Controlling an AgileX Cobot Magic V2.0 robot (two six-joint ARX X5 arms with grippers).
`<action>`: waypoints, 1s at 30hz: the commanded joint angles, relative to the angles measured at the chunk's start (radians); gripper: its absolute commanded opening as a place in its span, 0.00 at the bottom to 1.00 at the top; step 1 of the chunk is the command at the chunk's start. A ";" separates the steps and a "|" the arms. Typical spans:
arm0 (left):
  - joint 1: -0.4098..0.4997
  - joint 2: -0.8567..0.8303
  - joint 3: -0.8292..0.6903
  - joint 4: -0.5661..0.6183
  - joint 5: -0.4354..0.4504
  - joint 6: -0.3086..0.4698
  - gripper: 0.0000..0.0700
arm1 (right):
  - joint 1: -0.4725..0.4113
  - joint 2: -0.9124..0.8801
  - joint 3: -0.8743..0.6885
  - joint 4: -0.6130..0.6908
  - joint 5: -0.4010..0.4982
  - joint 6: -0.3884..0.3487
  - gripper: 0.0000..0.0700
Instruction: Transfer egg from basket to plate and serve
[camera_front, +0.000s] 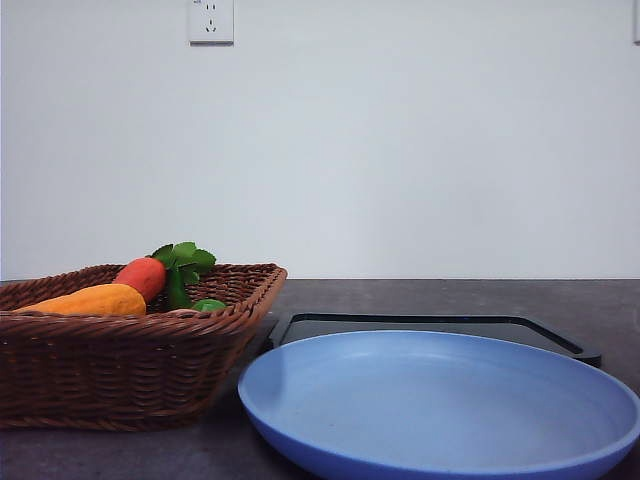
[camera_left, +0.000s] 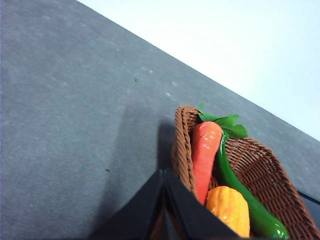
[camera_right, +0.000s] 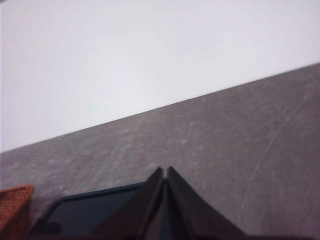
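Observation:
The dark-brown wicker basket (camera_front: 130, 365) stands at the left of the table, with the light-blue plate (camera_front: 440, 405) empty beside it on the right. The egg is hidden from every view. In the left wrist view my left gripper (camera_left: 164, 176) is shut, its tips meeting just over the near corner of the basket (camera_left: 182, 145). My right gripper (camera_right: 164, 173) is also shut and holds nothing, hovering short of the black tray (camera_right: 95, 212).
An orange-red carrot with green leaves (camera_front: 143, 275), a yellow-orange vegetable (camera_front: 88, 300) and a green one (camera_left: 240, 192) lie in the basket. A flat black tray (camera_front: 430, 325) sits behind the plate. Bare grey tabletop (camera_left: 65, 125) stretches beyond the basket.

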 joint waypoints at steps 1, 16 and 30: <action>0.000 0.006 0.021 -0.007 0.010 -0.020 0.00 | 0.003 -0.001 0.021 -0.024 -0.001 0.065 0.00; -0.003 0.450 0.308 -0.033 0.258 0.040 0.00 | 0.003 0.276 0.351 -0.248 -0.001 -0.035 0.00; -0.108 0.896 0.567 -0.076 0.595 0.135 0.00 | 0.003 0.670 0.547 -0.505 -0.260 -0.080 0.00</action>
